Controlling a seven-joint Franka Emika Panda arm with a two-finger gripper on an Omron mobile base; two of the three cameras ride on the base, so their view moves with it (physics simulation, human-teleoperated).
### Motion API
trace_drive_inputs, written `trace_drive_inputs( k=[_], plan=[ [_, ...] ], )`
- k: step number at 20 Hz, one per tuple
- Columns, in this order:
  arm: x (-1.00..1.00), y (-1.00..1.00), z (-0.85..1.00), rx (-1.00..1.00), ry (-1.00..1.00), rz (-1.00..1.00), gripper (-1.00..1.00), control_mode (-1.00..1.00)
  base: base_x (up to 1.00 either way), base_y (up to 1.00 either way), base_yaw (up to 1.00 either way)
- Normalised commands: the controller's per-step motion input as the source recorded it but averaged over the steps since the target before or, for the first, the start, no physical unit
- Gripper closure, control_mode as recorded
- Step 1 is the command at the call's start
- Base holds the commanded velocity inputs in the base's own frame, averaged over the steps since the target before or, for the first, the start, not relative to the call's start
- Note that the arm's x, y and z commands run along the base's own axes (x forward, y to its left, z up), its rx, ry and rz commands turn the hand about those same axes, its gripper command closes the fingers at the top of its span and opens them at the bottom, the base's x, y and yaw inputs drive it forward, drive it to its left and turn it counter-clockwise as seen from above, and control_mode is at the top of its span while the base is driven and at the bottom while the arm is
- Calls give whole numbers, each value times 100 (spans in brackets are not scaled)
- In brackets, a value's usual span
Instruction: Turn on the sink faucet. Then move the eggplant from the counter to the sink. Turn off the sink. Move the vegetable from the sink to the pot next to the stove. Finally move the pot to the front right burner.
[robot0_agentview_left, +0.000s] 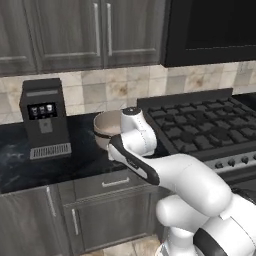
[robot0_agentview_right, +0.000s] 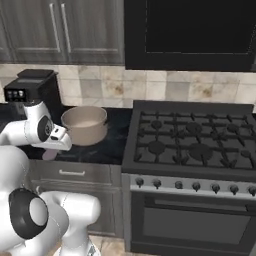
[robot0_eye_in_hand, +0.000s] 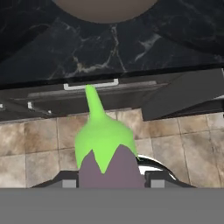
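My gripper (robot0_eye_in_hand: 111, 181) is shut on the eggplant (robot0_eye_in_hand: 105, 148), whose purple body sits between the fingers (robot0_eye_in_hand: 68, 183) with its green stem tip pointing at the counter's front edge. In the right base view the eggplant (robot0_agentview_right: 50, 154) hangs below the hand, just in front of the counter (robot0_agentview_right: 112, 145) and level with its edge. The beige pot (robot0_agentview_right: 85, 125) stands on the black marble counter (robot0_agentview_left: 30, 165) next to the stove (robot0_agentview_right: 190, 140), behind the hand. The pot (robot0_agentview_left: 106, 127) is partly hidden by my arm. The sink and faucet are out of view.
A dark coffee machine (robot0_agentview_left: 45, 117) stands on the counter left of the pot. Cast-iron grates cover the stove (robot0_agentview_left: 200, 125), with knobs (robot0_agentview_right: 195, 186) along its front. Drawers (robot0_eye_in_hand: 92, 85) and tiled floor (robot0_eye_in_hand: 39, 140) lie below the hand. Wall cabinets (robot0_agentview_left: 75, 30) hang above.
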Motion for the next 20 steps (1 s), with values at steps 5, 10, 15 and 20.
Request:
trace_drive_inputs(
  k=[5, 10, 15, 20],
  plan=[
    [0, 0, 0, 0, 0, 0, 100, 100, 28, -76, 0],
    [0, 0, 0, 0, 0, 0, 100, 100, 35, -70, 1],
    [0, 0, 0, 0, 0, 0, 100, 100, 48, -49, 5],
    [0, 0, 0, 0, 0, 0, 100, 100, 39, -13, 12]
  ],
)
